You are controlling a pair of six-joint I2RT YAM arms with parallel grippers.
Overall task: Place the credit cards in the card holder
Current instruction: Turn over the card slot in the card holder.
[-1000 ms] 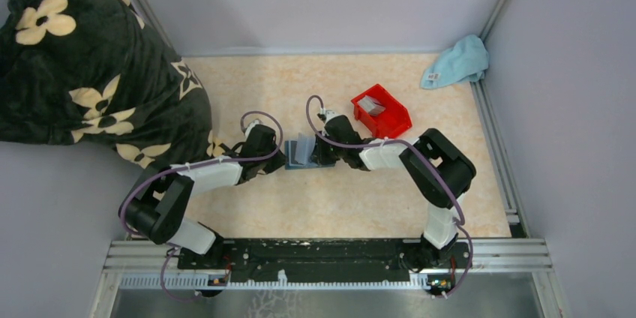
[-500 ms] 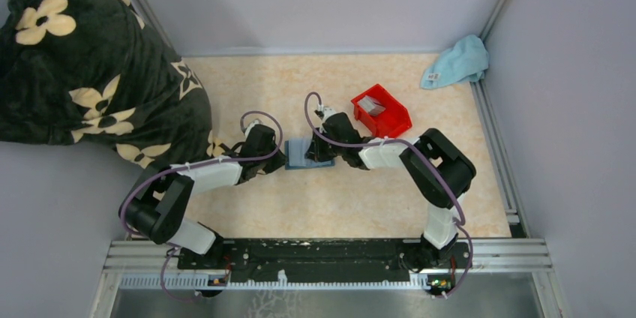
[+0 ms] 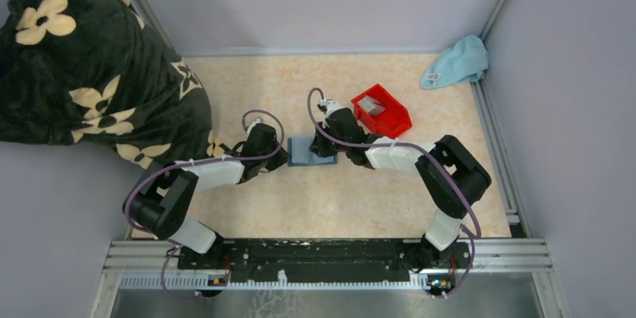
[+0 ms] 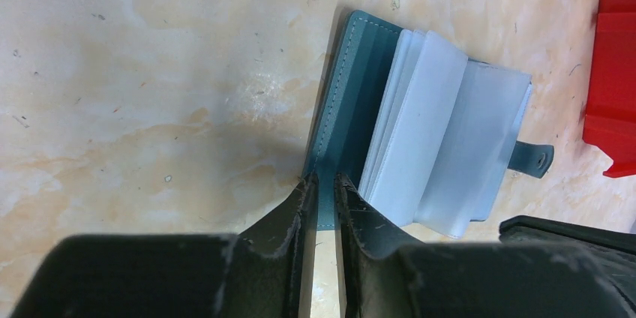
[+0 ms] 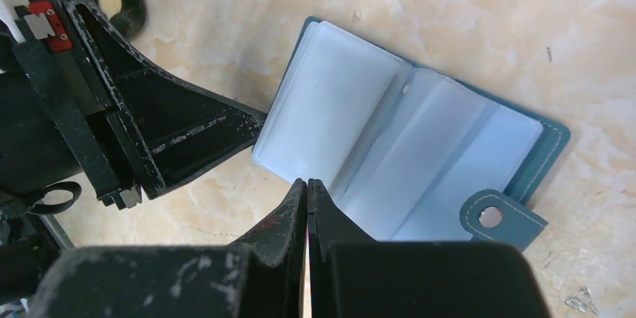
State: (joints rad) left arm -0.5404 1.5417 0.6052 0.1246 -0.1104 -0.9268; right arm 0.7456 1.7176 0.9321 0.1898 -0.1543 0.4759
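Pockets dropped: a second ago the clear plastic pockets (image 5: 352, 130) stood up out of the card holder (image 3: 309, 151); now they lie flat. The holder is spread open mid-desk (image 3: 360, 198), between the two hands. The right arm's elbow has swung out to the right, and the left arm has barely shifted.

Holder look: teal cover with light stitching, a fanned stack of pale see-through pockets, and a strap tab (image 5: 501, 218) with a silver snap sticking out on the bin side.

Left hand (image 4: 321, 187): jaws a narrow slit apart, with the teal cover showing through the gap. The tips sit at the cover's edge and are not seen clamping anything.

Right hand (image 5: 307, 183): jaws fully closed and empty, tips at the near edge of the pockets.

A stack of grey credit cards (image 3: 373, 106) lies in the red bin (image 3: 390, 119), just beyond the right hand. A light blue cloth (image 3: 456, 61) sits in the far right corner and a floral blanket (image 3: 75, 55) far left.
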